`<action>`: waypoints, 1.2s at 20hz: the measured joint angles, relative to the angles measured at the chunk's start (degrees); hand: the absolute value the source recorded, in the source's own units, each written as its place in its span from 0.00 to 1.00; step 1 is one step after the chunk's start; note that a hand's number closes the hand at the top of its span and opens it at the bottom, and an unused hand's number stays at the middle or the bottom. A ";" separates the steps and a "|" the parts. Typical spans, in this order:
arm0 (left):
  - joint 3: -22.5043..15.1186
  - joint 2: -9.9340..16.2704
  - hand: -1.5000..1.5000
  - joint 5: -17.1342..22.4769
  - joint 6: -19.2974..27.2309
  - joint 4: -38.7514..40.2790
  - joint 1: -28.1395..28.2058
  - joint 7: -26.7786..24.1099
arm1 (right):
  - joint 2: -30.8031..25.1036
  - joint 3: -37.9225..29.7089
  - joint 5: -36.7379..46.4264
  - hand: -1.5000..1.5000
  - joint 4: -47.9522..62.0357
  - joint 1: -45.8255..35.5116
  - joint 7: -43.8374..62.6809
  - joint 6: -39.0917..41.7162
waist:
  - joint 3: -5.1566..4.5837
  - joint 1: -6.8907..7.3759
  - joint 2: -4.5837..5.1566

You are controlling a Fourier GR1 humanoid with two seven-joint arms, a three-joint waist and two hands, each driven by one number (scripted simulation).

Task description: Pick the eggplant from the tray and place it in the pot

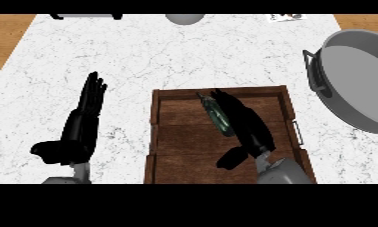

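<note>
Our right robot hand (247, 126) reaches over the wooden tray (171, 146) from the lower edge of the view, its fingers stretched forward and lying along the eggplant (215, 113), not curled round it as far as we can see. We see the eggplant as a dark green, elongated shape resting on the tray's floor in the far half, slanted with its stem end towards the tray's far rim and partly hidden on its right side by the fingers. Our left robot hand (80, 126) rests open on the white marbled worktop (148, 56) just left of the tray, fingers straight and together, pointing away from us. Farther off and to the right, close beside the tray's far right corner, we find the grey pot (354, 61) with a dark handle on its near-left rim, cut off by the view's right edge. At the worktop's far edge we make out a grey rounded object (184, 18) that we cannot identify.
</note>
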 measured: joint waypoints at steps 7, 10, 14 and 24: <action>1.37 -1.52 0.50 -1.38 -1.49 1.87 -0.54 -0.74 | 3.02 -2.96 2.80 1.00 5.14 -1.90 -3.78 -0.42 | -0.12 -0.10 -0.15; 0.48 -2.25 0.50 -2.30 -0.98 0.62 0.23 -0.11 | 3.52 -3.28 5.29 1.00 7.07 -3.08 -6.59 -4.23 | -0.19 -0.04 -0.23; 0.97 -2.43 0.50 -2.04 -1.83 0.58 0.48 -0.45 | 3.82 -4.52 6.95 1.00 8.92 -3.47 -10.11 -8.60 | -0.25 -0.08 -0.34; 1.47 -3.39 0.50 -3.36 -2.25 -0.77 1.37 0.28 | 5.08 -6.30 11.15 1.00 8.36 -3.86 -10.78 -13.95 | -0.10 -0.08 -0.15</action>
